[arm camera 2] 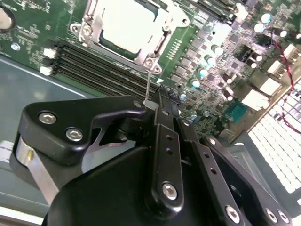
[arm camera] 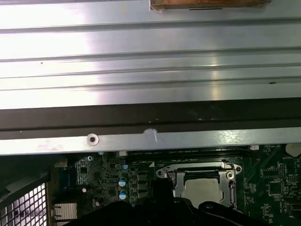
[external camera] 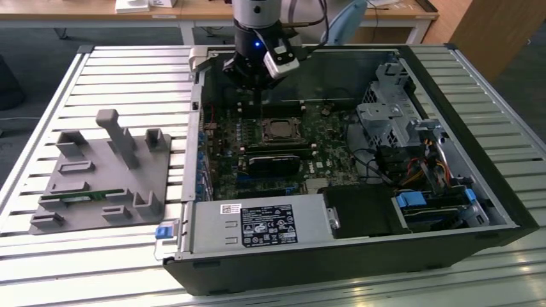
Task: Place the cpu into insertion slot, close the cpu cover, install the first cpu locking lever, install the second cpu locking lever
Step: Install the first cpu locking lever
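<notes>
Wire locking lever (arm camera 2: 148, 80), thin and springy (easily bent): best pushed near its free end. Pressed-together gripper (arm camera 2: 162, 96) against it; cpu cover (arm camera 2: 91, 21) down over cpu (arm camera 2: 127, 21).

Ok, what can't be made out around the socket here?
- Second wrist view: the gripper hides the end of the locking lever.
- First wrist view: the gripper's body hides one side of the cpu cover.
- Exterior view: the cpu is too small to tell if the cover is latched.
</notes>
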You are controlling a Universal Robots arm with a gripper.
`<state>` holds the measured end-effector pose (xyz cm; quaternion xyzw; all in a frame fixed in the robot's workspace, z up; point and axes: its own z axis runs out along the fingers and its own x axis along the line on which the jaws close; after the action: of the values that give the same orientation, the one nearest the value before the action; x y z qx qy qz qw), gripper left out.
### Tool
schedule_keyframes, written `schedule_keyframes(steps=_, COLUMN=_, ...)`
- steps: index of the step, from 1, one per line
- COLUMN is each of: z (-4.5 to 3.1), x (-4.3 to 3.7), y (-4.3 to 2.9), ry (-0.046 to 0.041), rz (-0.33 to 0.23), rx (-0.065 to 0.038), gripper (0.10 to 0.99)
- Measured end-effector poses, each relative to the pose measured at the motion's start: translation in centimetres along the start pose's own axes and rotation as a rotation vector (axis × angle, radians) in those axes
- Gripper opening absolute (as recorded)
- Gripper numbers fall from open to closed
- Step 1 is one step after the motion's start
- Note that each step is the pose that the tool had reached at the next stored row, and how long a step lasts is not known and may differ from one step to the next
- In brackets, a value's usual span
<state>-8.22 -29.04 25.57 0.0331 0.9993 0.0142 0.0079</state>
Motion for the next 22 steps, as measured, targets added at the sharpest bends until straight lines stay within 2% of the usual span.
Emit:
schedule_keyframes(steps=5, z=0.04, x=-1.18, y=0.08, ry=0.0022, rz=0.0, rx=0.0, gripper=0.106)
schedule_keyframes(steps=10, z=0.07, x=-1.32, y=0.09, ry=0.0026, rz=0.0, rx=0.0, gripper=0.106)
schedule_keyframes(steps=11, z=0.08, x=-1.32, y=0.08, ry=0.0028, rz=0.0, rx=-0.002, gripper=0.106)
schedule_keyframes(steps=14, z=0.12, x=-1.33, y=0.05, ry=0.0062, rz=0.0, rx=-0.053, gripper=0.106)
schedule_keyframes(steps=15, z=0.18, x=-1.34, y=-0.01, ry=0.0062, rz=0.0, rx=-0.057, gripper=0.106)
schedule_keyframes(steps=22, z=0.76, x=-1.68, y=-0.06, ry=0.0069, rz=-0.01, rx=-0.057, gripper=0.106)
